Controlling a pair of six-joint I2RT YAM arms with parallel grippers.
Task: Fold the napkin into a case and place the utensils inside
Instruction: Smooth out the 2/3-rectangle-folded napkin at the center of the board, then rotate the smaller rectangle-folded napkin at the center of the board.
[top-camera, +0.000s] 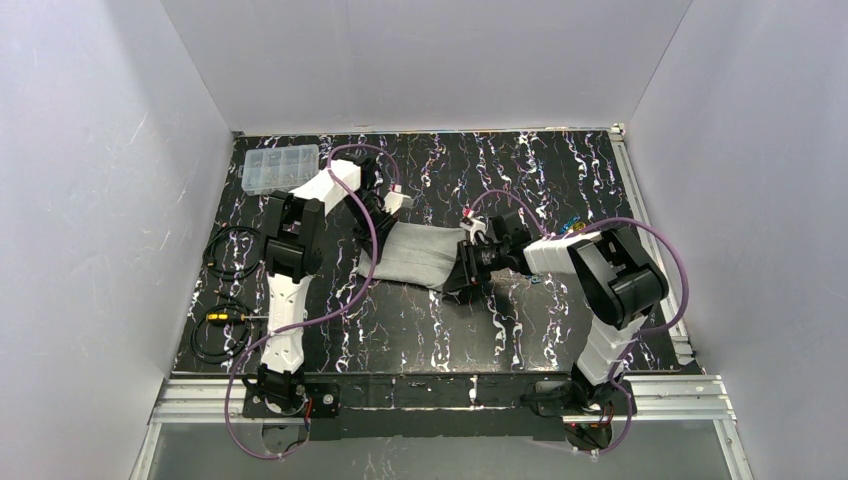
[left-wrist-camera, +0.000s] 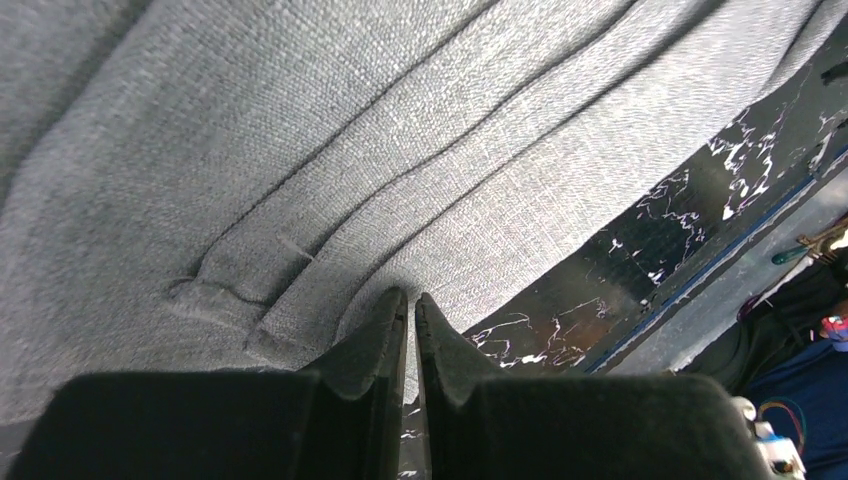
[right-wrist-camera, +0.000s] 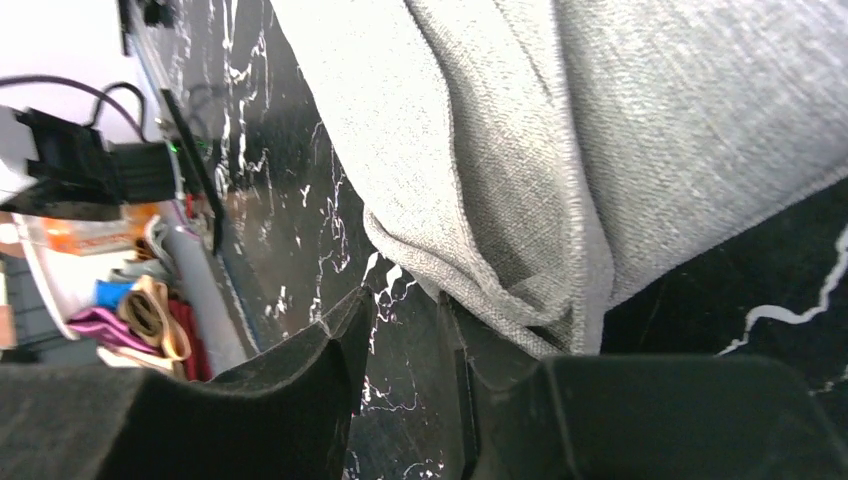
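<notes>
Two arms meet at the napkin in the top view. It lies mid-table as a folded, rumpled strip. Left gripper sits at the napkin's far-left corner, right gripper at its right end. Utensils lie on the table well right of the napkin, partly behind the right arm. Clear compartment box is far-left of the napkin, black cables left of it.

Left wrist view: napkin fills most of the frame, several long pleats running diagonally. Left gripper has its fingers pressed nearly together, only a thin dark slit between them, tips at the napkin's edge. Can't tell if a cloth layer is caught.

Right wrist view: right gripper fingers stand apart, bare table showing in the gap, nothing pinched. Napkin has a folded corner lying against the right-hand finger, outside the gap.
</notes>
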